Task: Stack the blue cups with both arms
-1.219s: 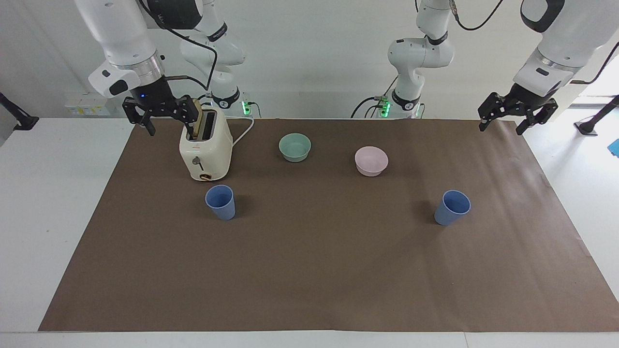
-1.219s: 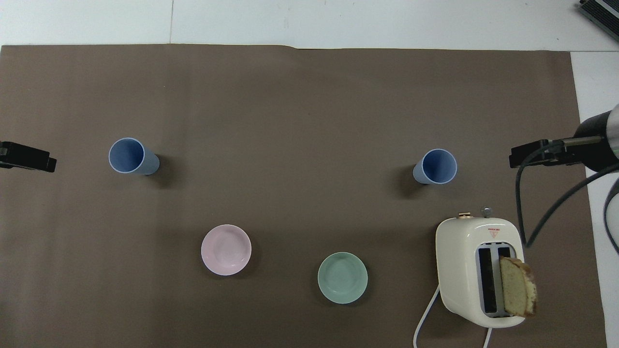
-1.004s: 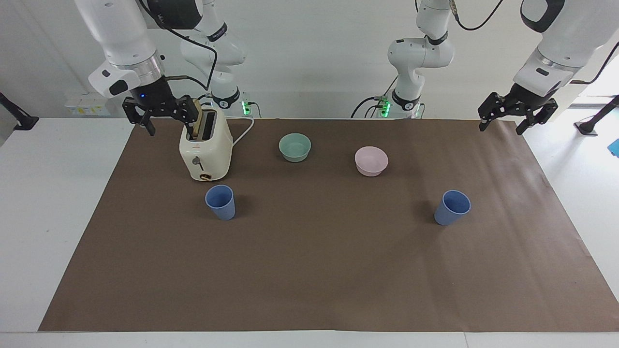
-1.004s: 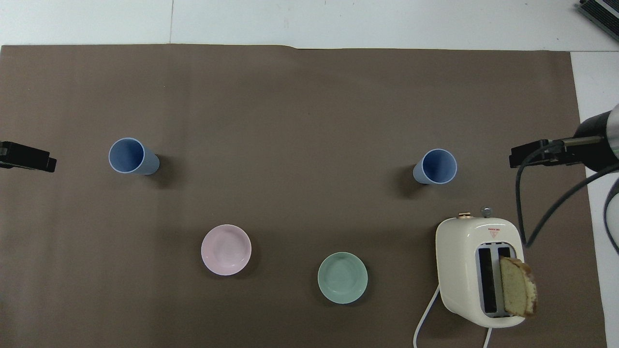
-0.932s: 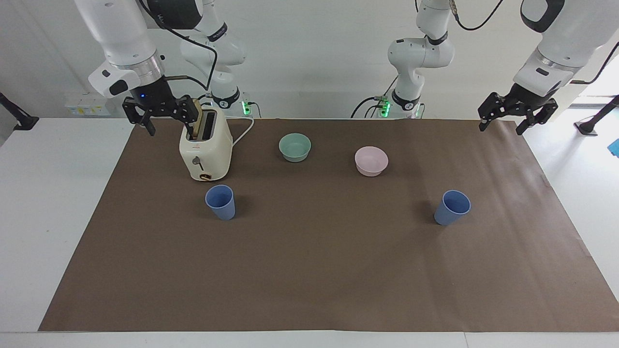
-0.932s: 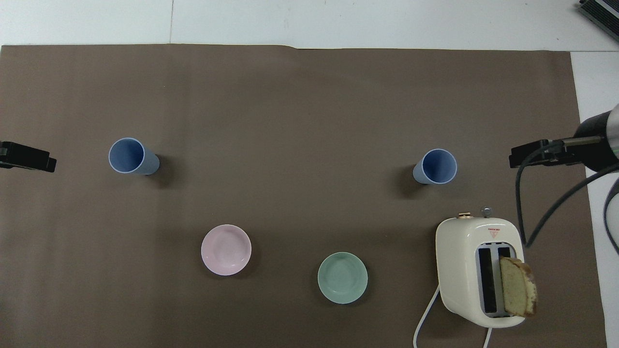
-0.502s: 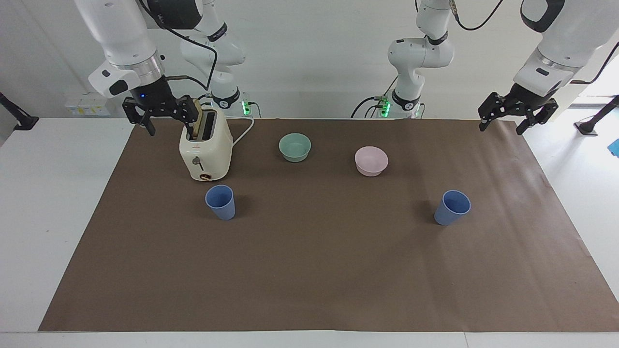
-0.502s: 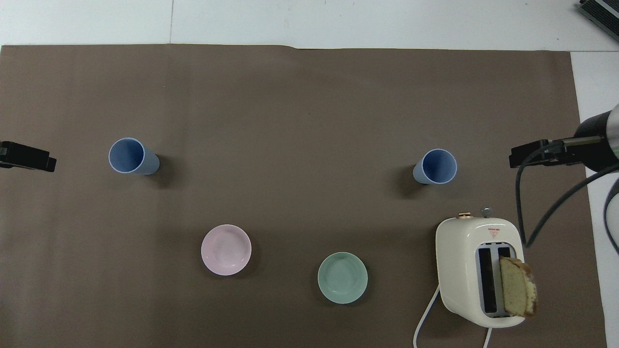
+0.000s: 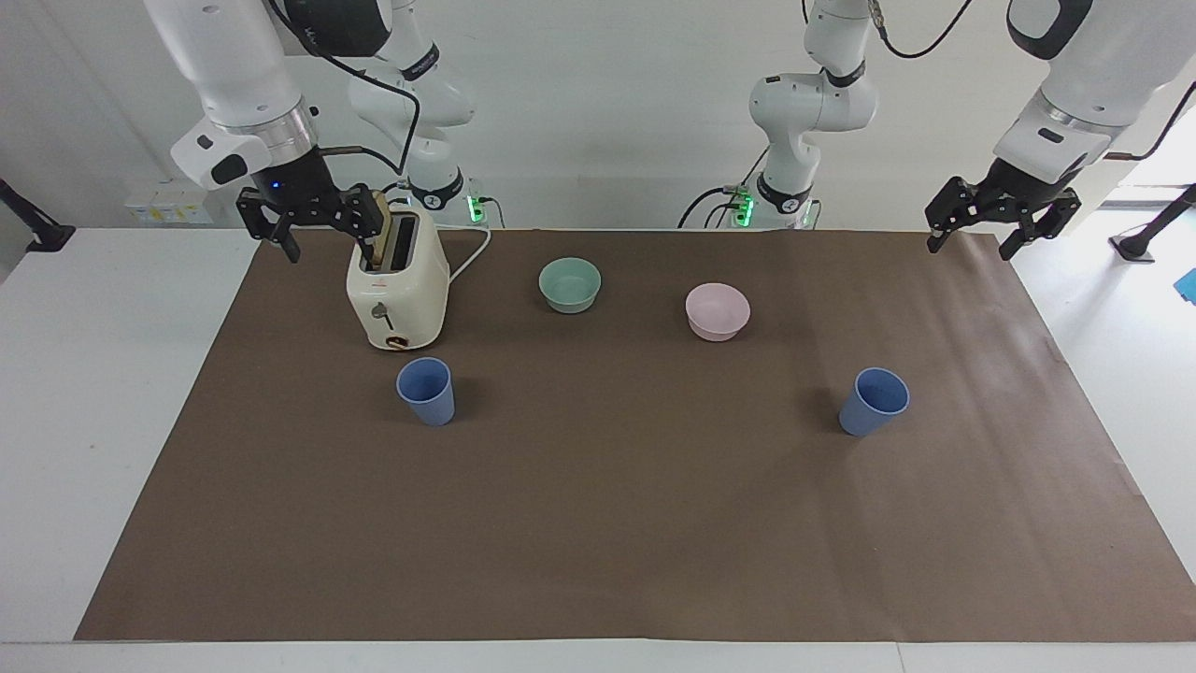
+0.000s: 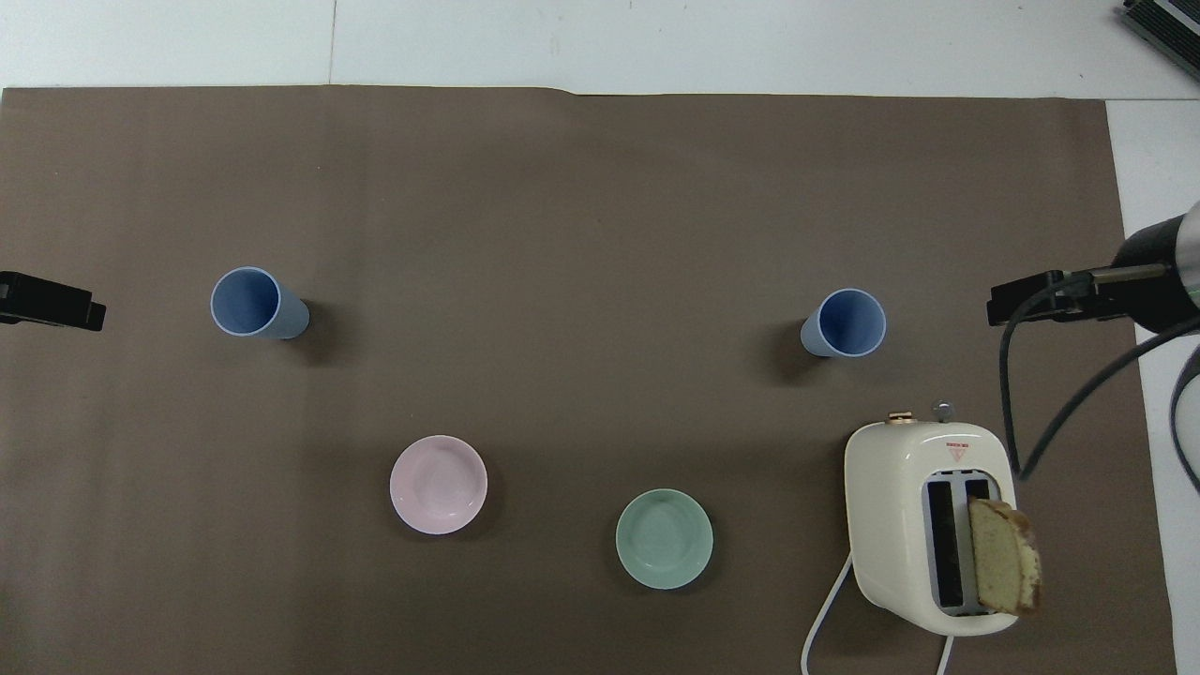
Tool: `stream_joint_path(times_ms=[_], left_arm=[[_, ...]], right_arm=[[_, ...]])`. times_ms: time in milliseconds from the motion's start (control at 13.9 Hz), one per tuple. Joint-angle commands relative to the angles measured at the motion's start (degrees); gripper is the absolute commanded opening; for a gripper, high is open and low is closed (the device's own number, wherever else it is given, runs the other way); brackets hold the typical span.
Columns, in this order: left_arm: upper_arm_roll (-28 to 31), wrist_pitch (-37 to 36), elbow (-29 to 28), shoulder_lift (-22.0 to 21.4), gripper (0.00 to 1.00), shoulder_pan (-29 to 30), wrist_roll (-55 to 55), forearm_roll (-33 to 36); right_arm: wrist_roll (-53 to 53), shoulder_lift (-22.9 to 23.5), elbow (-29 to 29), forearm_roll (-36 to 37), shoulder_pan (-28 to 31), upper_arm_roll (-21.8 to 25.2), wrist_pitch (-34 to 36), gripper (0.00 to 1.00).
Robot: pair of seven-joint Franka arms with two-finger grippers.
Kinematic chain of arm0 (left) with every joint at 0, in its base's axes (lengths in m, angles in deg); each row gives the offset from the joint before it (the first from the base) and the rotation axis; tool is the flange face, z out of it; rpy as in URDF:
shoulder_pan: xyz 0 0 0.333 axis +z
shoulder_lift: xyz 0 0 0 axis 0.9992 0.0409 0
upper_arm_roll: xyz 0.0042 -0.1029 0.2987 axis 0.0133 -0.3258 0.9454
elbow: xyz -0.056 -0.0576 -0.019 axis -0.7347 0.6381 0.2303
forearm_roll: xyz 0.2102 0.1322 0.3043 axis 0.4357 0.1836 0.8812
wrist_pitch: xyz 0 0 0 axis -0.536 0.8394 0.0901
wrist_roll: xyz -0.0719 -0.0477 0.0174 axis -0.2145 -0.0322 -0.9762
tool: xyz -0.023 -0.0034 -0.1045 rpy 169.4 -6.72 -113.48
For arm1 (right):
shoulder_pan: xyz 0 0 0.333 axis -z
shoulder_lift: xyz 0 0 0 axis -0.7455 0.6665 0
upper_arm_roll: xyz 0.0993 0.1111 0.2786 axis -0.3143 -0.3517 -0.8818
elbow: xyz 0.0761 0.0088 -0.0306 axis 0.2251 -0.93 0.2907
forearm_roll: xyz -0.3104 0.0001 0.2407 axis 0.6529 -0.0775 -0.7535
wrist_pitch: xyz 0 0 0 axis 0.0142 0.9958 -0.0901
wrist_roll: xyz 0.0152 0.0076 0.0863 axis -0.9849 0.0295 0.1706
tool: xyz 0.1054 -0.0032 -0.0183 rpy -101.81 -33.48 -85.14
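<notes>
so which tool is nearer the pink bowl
Left. The left tool hangs over the mat's corner at its own end; the right tool is by the toaster, past the teal bowl from the pink bowl.

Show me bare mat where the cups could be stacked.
Freest: the strip between the two cups, and all the mat farther from the robots than they are. Crowded: the row nearer the robots, with toaster, teal bowl and pink bowl.
</notes>
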Motion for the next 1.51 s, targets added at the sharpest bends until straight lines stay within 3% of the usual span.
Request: stream_joint_path(times_ms=[0, 1434], left_arm=[[0.7, -0.2, 0.6, -0.2, 1.00, -0.8, -0.8, 0.4], [0.7, -0.1, -0.4, -0.9, 1.00, -0.3, 0.0, 0.3]], right_arm=[[-0.7, -1.1, -1.1, -0.6, 0.8, -0.4, -0.6, 1.00], [-0.5, -1.1, -1.2, -0.5, 0.7, -0.4, -0.6, 1.00]])
